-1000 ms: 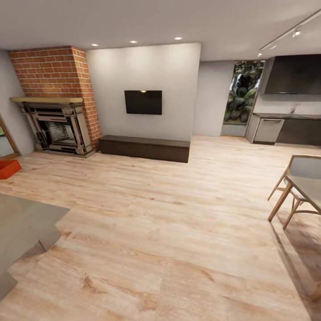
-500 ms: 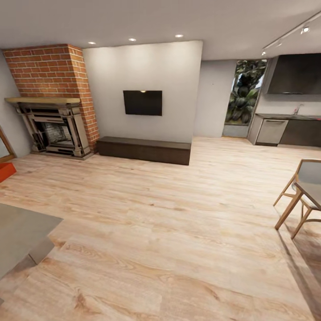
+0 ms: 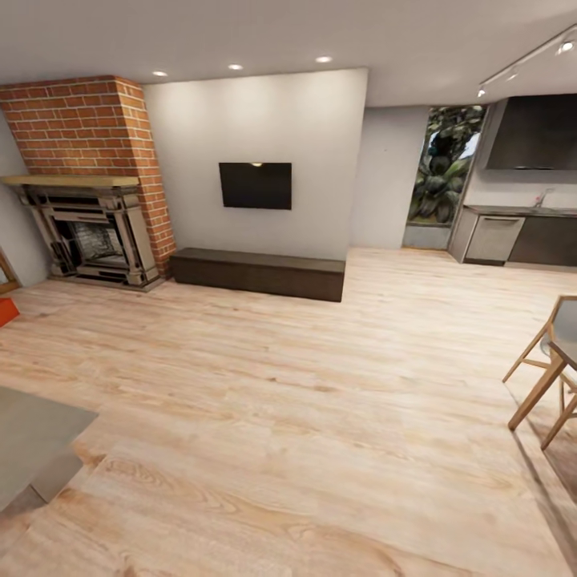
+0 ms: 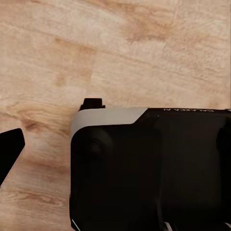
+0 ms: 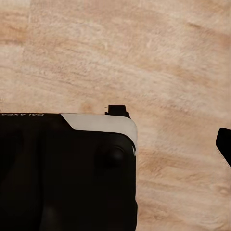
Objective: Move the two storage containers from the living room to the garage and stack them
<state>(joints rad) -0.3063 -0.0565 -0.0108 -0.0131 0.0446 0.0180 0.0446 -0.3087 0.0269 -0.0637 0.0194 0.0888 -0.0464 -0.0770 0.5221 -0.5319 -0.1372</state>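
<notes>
The living room spreads out under the head camera: a light wood plank floor [image 3: 304,417] runs to a white wall [image 3: 256,136] carrying a black TV [image 3: 256,185], with a long dark bench [image 3: 258,272] on the floor below it. Left of that wall stands a red brick fireplace [image 3: 88,180] with a grey mantel. At the far right, a kitchen counter [image 3: 517,232] sits beside a tall window [image 3: 442,168] full of foliage. A wooden chair [image 3: 549,369] shows at the right edge, and a grey slab [image 3: 32,437], perhaps a table corner, at the lower left. A sliver of orange-red at the left edge is probably one container [image 3: 6,311], resting on the planks near the fireplace. Both wrist cameras look down on planks past the robot's dark base [image 4: 149,168]. Neither gripper's fingers are clearly visible, so I cannot tell whether they are open or closed.
</notes>
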